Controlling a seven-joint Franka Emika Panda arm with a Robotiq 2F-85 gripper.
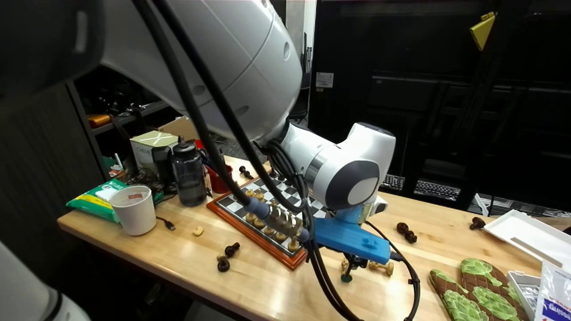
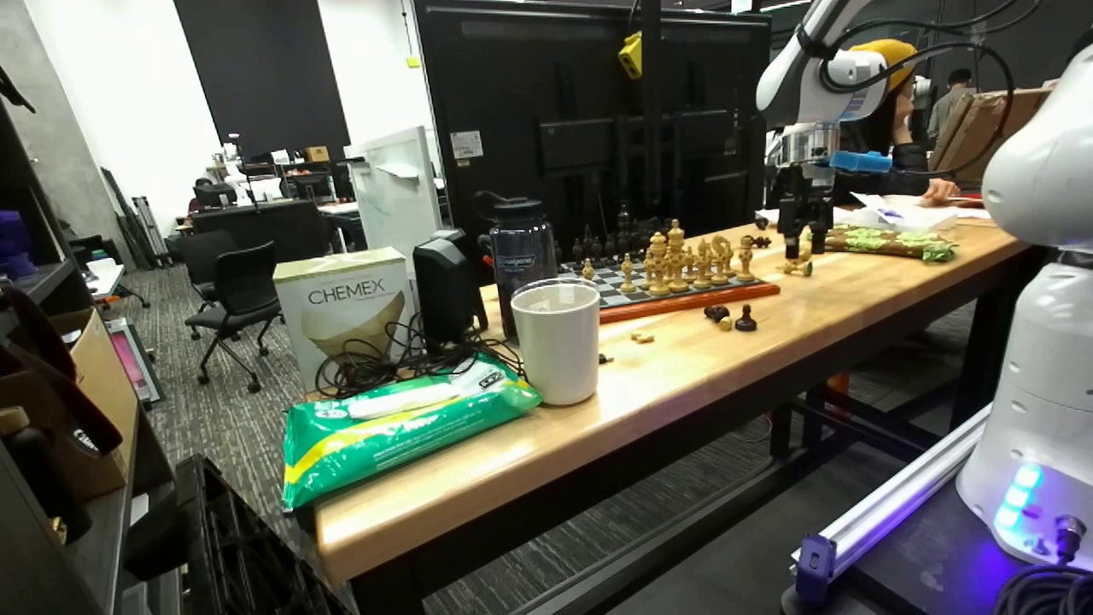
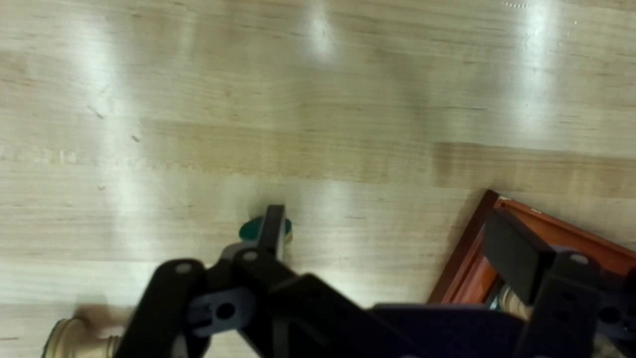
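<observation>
While one of the fingers partly covered it in the wrist view, a pale chess piece lay on the tabletop with its green base showing. The fingers stood wide apart and had nothing gripped between them; whether the nearer one touched the piece could not be told. A second pale piece lay on its side near it, at the lower left of the wrist view. Near them was the chessboard, red-framed, with pale chessmen upright on its near side in an exterior view and dark chessmen on the far side. Off the board, a dark pawn stood upright just beside a toppled dark piece, and a small pale piece lay farther along. On the opposite side of the fingers from the board, leaf-patterned quilted cloth lay near a white tray. Well apart, at the tabletop's other end, a white cup stood beside a green packet, with a dark water bottle and a box lettered CHEMEX behind.
</observation>
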